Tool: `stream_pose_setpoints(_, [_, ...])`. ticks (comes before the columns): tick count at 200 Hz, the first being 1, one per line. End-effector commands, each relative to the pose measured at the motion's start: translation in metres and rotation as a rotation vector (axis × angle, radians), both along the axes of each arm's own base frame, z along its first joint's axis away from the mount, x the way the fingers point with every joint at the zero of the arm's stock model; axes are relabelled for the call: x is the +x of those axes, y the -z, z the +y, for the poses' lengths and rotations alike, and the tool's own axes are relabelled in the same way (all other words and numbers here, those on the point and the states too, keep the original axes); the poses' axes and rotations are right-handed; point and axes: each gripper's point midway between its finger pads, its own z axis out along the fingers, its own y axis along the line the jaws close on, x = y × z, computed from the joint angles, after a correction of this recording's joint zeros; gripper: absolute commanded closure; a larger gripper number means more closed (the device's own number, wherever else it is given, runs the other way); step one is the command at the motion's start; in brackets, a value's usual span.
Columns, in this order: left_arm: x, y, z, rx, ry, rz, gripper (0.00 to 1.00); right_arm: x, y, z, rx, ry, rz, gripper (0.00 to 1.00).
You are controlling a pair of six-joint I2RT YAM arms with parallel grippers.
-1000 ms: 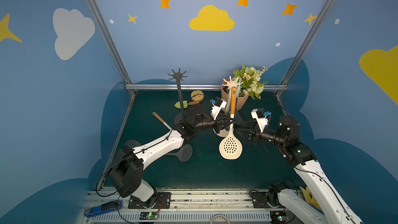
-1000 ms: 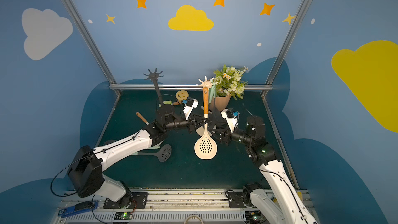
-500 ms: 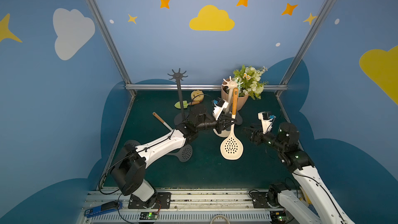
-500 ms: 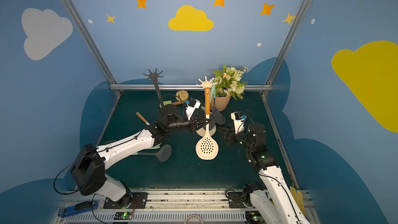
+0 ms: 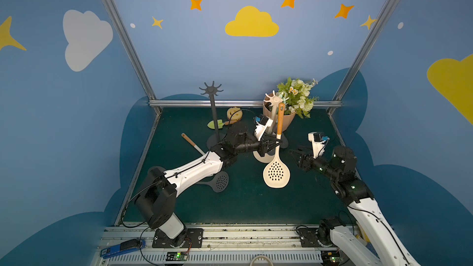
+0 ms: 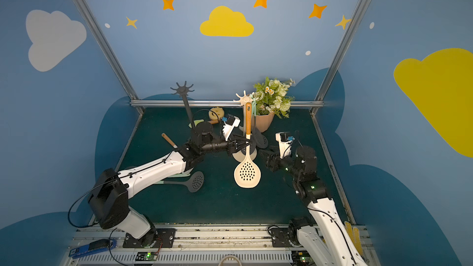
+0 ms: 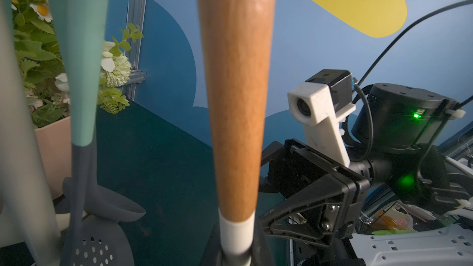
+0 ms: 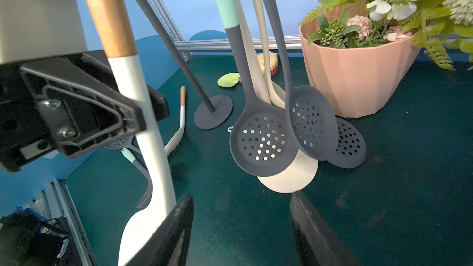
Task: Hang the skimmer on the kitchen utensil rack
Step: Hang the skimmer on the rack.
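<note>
Three grey skimmers (image 8: 261, 142) crowd the rack (image 8: 294, 177) beside the cream skimmer (image 5: 276, 175).

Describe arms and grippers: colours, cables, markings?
The left arm and right arm match: white link shells, black joints, black base plates. The left gripper and right gripper have black ribbed jaws, each with a white camera mount and blue connector. Black cables run alongside; green LEDs on the right arm's joints.

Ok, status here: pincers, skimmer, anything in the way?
Left pincer shut on cream skimmer, handle upright beside cream rack. Right pincer open, empty. Grey skimmers hang on that rack.
</note>
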Motion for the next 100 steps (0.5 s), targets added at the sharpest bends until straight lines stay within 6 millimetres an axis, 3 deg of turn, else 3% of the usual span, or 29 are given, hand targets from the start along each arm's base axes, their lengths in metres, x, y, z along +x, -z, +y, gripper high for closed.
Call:
stream_pose_setpoints(1, [0.009, -0.012, 0.001, -0.038, -0.013, -0.014, 0.96, 0.0, -0.004, -0.001, 0.01, -0.001, -0.023, 0.4])
stream_pose_setpoints(58, [0.019, -0.003, 0.003, -0.046, -0.022, 0.021, 0.96, 0.003, -0.005, 0.001, 0.017, -0.002, -0.025, 0.4])
stream_pose_setpoints(66, [0.021, -0.001, 0.003, -0.045, -0.021, 0.03, 0.96, 0.002, 0.008, 0.001, 0.01, -0.002, 0.001, 0.4])
stream_pose_setpoints(100, [0.026, 0.004, 0.002, -0.046, -0.011, 0.053, 0.96, 0.003, 0.009, -0.002, 0.005, 0.012, 0.004, 0.4])
